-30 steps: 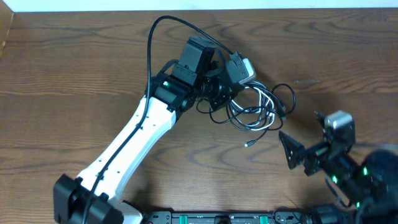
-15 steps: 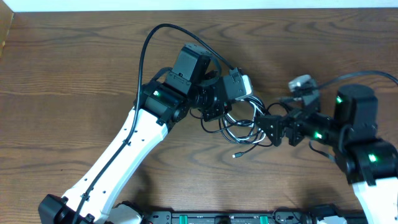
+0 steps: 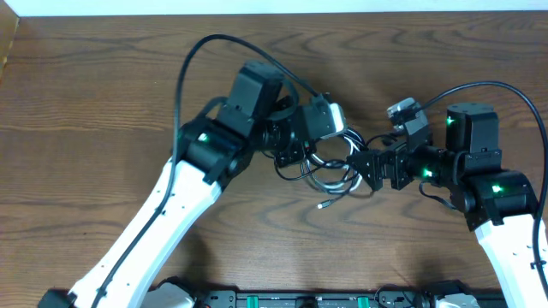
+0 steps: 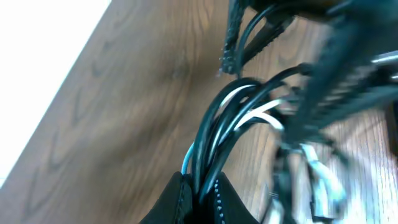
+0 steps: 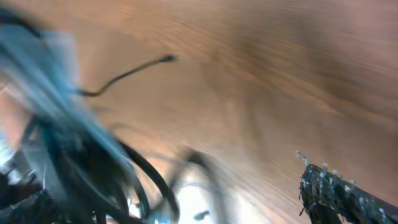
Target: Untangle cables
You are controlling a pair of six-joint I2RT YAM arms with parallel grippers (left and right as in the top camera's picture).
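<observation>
The cables (image 3: 330, 167) are a tangle of thin black cords and one white cord in the middle of the table, with a loose plug end (image 3: 322, 205) trailing toward the front. My left gripper (image 3: 295, 147) is shut on a bundle of them; the left wrist view shows black and white cords (image 4: 233, 121) pinched between its fingertips (image 4: 180, 199). My right gripper (image 3: 370, 164) is open at the tangle's right edge, its jaws spread. The right wrist view is blurred: the cables (image 5: 81, 168) fill the lower left and one fingertip (image 5: 336, 190) shows at lower right.
The wooden table (image 3: 103, 103) runs to a pale back edge at the top. Thick black leads arc over each arm (image 3: 201, 64). The left arm's white link (image 3: 163, 222) crosses the front left; the right arm (image 3: 492, 197) stands at the front right.
My right arm has swung in from the front right and its open gripper now reaches the tangle's right edge. My left gripper has drawn the bundle slightly left and toward the front.
</observation>
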